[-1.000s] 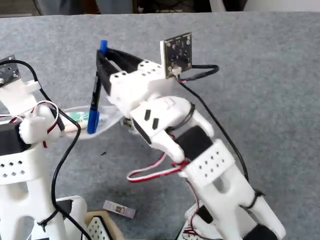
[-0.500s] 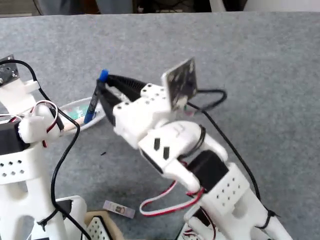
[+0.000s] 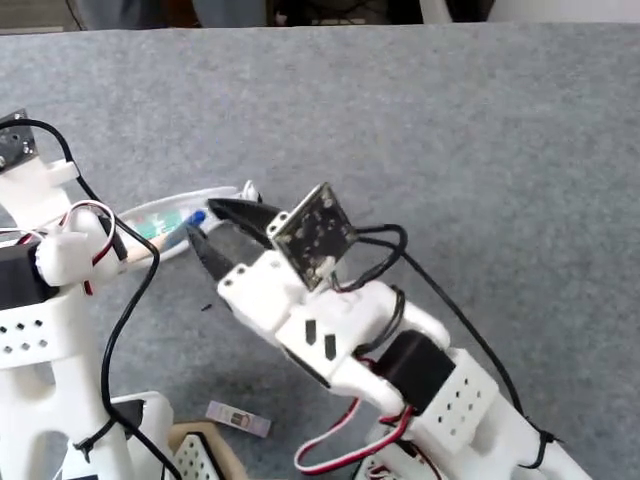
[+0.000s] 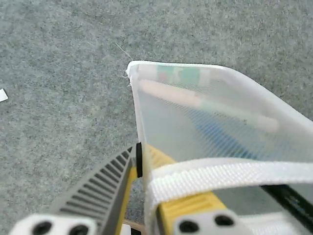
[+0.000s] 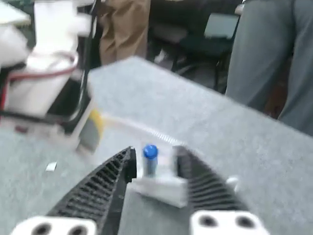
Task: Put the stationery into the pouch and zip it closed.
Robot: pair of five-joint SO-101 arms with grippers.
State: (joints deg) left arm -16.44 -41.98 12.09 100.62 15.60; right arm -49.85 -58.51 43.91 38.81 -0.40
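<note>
The clear mesh pouch point(image 3: 160, 218) is over the table at the left, with my left gripper point(image 4: 142, 161) shut on its white webbing edge point(image 4: 220, 176). Through the mesh I see a pale pen point(image 4: 205, 105) and something blue lying inside the pouch point(image 4: 161, 127). My right gripper point(image 3: 203, 224) sits at the pouch's mouth with its black fingers point(image 3: 245, 214) apart. The blue marker's point(image 3: 196, 216) end pokes out of the pouch between them. From the right wrist, the marker's blue cap point(image 5: 150, 152) stands free between the fingers point(image 5: 110, 181) of the right gripper point(image 5: 154, 155), touching neither.
A small labelled block point(image 3: 238, 418) lies on the grey felt near the front, beside a cardboard piece point(image 3: 205, 450). A white scrap point(image 4: 2, 95) lies on the felt. The left arm's body point(image 5: 49, 83) stands close to the left of the pouch. The far and right table is bare felt point(image 3: 480, 130).
My right gripper has swung down from above the pouch to its mouth, tipping the upright blue marker into it. The fingers now stand apart from the marker. The left arm stayed still.
</note>
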